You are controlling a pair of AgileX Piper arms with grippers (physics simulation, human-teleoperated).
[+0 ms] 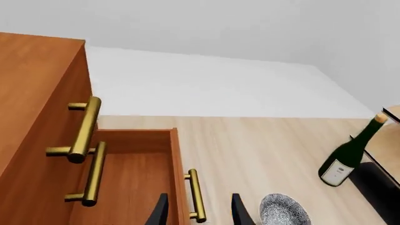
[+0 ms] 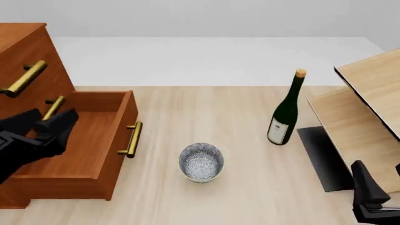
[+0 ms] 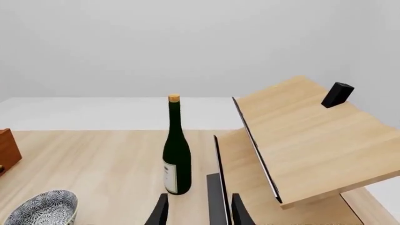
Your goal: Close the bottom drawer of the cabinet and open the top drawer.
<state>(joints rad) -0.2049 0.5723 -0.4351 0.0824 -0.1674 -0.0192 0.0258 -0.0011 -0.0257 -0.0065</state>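
Cabinet [image 2: 28, 56] stands far left, its bottom drawer [image 2: 81, 140] pulled out, top drawer [image 1: 37, 93] flush. My left gripper [image 2: 53, 125] hovers over that open box, jaws apart, empty. My right gripper's [image 3: 197, 211] camera shows its jaws parted, facing the bottle [image 3: 176, 154].

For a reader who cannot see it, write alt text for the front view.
The bottom drawer of the cabinet stands pulled open at left, with the left pincer above it. A patterned bowl sits mid-table, a wine bottle stands upright beyond it, and a pale shelf unit is at right.
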